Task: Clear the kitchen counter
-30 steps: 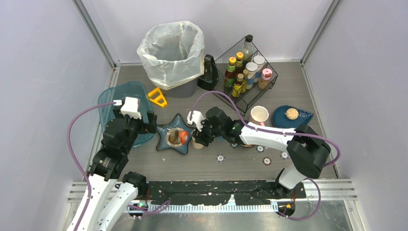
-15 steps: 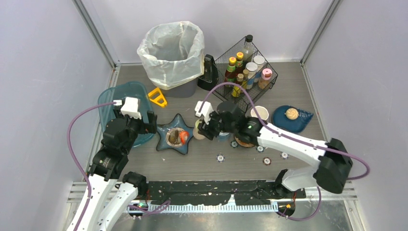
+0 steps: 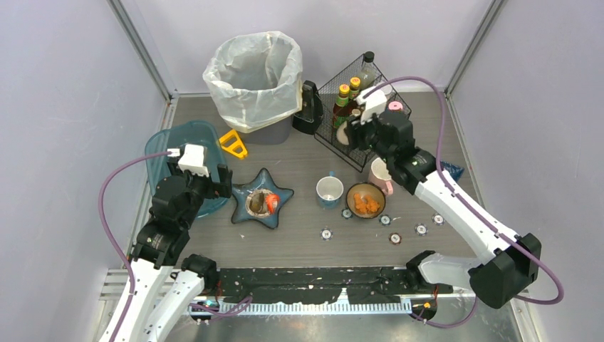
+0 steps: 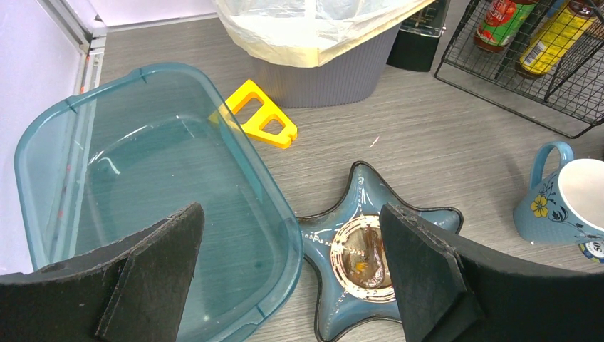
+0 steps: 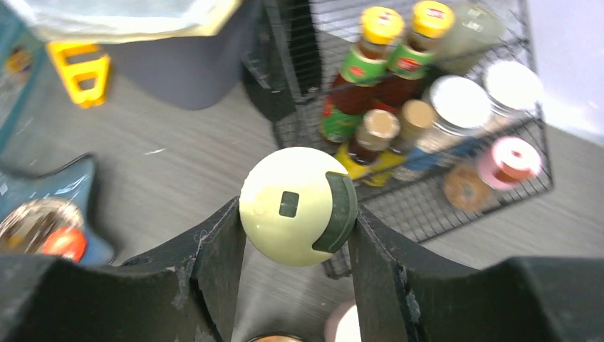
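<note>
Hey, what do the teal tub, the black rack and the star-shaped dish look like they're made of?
The tub looks like glossy teal plastic, see-through at its walls. The rack is thin black wire in an open grid, probably coated metal. The star dish appears to be glazed ceramic: shiny blue surface, dark rim, though hard plastic can't be ruled out.

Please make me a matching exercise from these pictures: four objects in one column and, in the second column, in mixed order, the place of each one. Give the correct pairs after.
Objects
1. cream bottle
2. yellow tool
3. star dish
4. blue mug

Places
A. lies between the tub and the bin
B. stands upright beside the food bowl
C. gripped by the right gripper
D. next to the tub, food scraps inside

Pairs: 1-C, 2-A, 3-D, 4-B
</note>
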Action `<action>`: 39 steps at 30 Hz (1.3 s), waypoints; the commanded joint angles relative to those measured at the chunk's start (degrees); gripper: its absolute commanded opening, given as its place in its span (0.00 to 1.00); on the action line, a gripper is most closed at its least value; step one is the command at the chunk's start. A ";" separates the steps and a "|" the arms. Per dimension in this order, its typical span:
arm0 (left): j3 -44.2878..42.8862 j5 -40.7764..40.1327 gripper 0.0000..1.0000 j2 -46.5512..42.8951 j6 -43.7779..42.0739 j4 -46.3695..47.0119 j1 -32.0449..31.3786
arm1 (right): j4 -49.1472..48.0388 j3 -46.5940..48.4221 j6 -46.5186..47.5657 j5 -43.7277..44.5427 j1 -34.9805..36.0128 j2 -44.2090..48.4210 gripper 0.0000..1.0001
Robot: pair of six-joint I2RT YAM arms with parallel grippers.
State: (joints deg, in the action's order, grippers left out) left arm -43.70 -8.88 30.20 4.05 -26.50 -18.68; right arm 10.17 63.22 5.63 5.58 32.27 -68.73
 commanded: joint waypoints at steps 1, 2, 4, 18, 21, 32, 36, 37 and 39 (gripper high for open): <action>-1.58 1.01 0.95 -0.56 0.12 1.72 -0.13 | -2.81 1.17 -6.08 6.00 -6.41 1.42 0.05; -1.65 1.01 0.95 -0.66 0.08 1.72 -0.13 | -3.06 1.05 -6.82 6.39 -7.65 1.15 0.05; -1.57 0.98 0.95 -0.75 0.08 1.80 -0.13 | -4.50 0.47 -8.21 6.21 -11.07 0.38 0.05; -1.57 0.82 0.95 -0.45 -0.01 1.80 -0.13 | -10.66 2.41 -11.18 1.71 -22.24 -11.16 0.06; -1.56 0.71 0.95 -0.28 -0.10 1.80 -0.13 | -12.87 2.70 -10.61 0.38 -22.83 -13.65 0.05; -1.42 0.45 0.95 0.37 -0.28 1.83 -0.13 | -15.91 5.70 -10.55 0.05 -26.37 -25.09 0.05; -1.48 0.50 0.95 0.46 -0.27 1.82 -0.13 | -17.89 5.75 -8.60 2.70 -27.00 -27.32 0.06; -1.47 0.53 0.95 0.48 -0.28 1.89 -0.13 | -18.26 5.90 -8.30 2.95 -27.06 -27.92 0.10; -1.47 0.56 0.95 0.56 -0.34 1.87 -0.13 | -18.30 6.37 -7.58 3.30 -27.08 -28.78 0.19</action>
State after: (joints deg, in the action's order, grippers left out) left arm -43.70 -8.88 30.48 4.03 -26.50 -18.68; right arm -2.76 66.13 -4.03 6.26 5.50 -97.19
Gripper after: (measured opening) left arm 0.948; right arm 0.556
